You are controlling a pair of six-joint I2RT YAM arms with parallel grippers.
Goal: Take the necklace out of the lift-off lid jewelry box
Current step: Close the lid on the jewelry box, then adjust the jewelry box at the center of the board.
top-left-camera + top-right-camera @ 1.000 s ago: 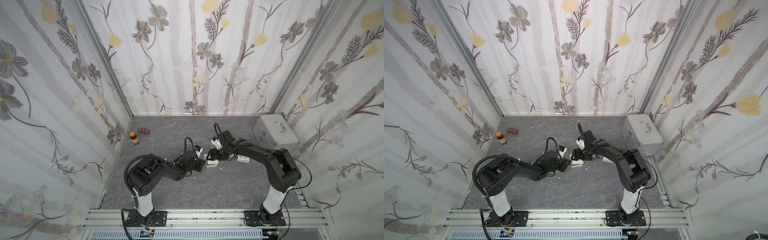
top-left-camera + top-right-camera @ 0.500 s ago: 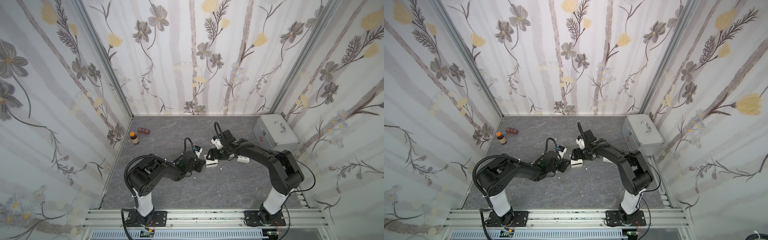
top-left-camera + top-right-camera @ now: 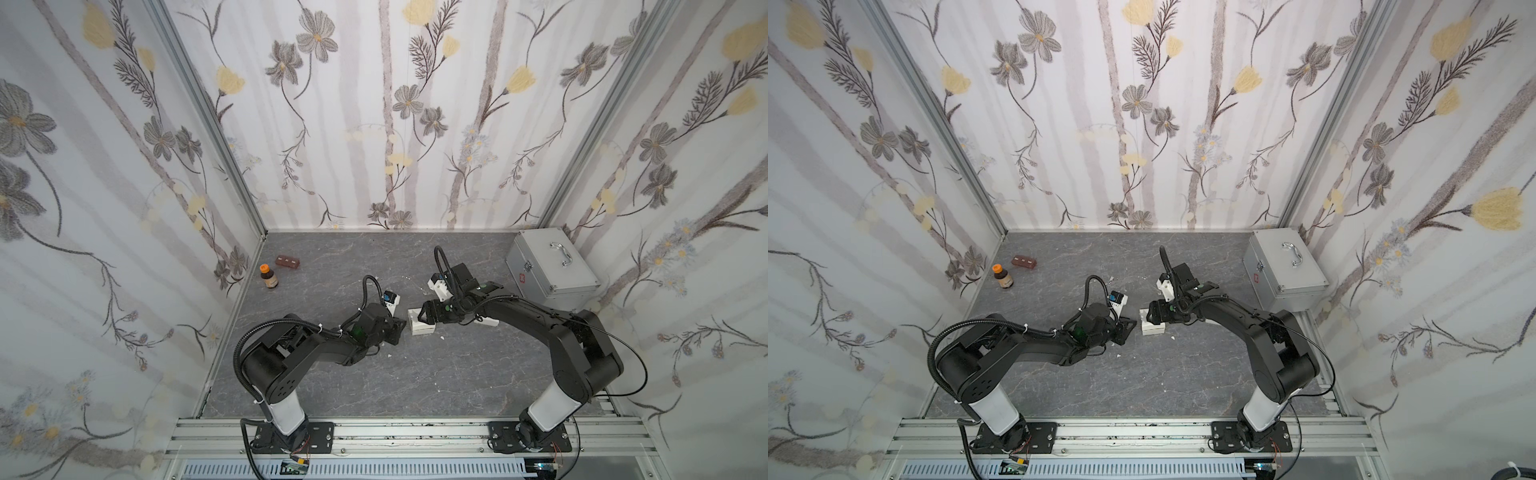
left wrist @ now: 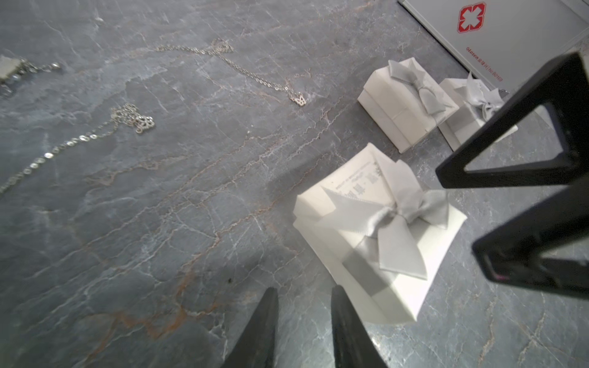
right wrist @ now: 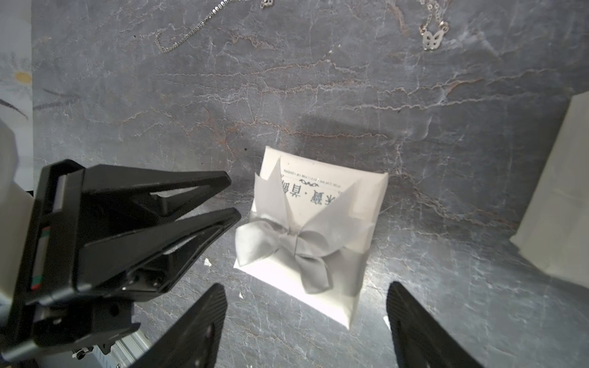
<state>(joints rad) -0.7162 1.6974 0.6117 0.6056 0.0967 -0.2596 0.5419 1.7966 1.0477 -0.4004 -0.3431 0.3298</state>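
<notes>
Over the preceding second the jewelry box (image 3: 422, 327) had kept its place near the middle of the bench (image 3: 374, 382), and the left arm's elbow had shifted slightly toward the near left. The elbow of the right arm (image 3: 582, 353) had shifted slightly toward the near rail.

The box sat flat on its base with the lid (image 5: 369, 197) on, hiding the contents. Its footprint looked close to square, so no long axis could be fixed. A grey ribbon bow (image 5: 296, 242) lay on the lid. The printed card (image 5: 318, 194) tucked under the ribbon pointed toward the back wall, with the bow at the nearer end.

The left jaws stood just beside the box on its left, parted by a narrow gap and holding nothing. The right jaws were spread wider than the box and poised at it from its right, a tip to either side; nothing was gripped. Loose chains (image 4: 134, 121) lay on the bench farther back.
</notes>
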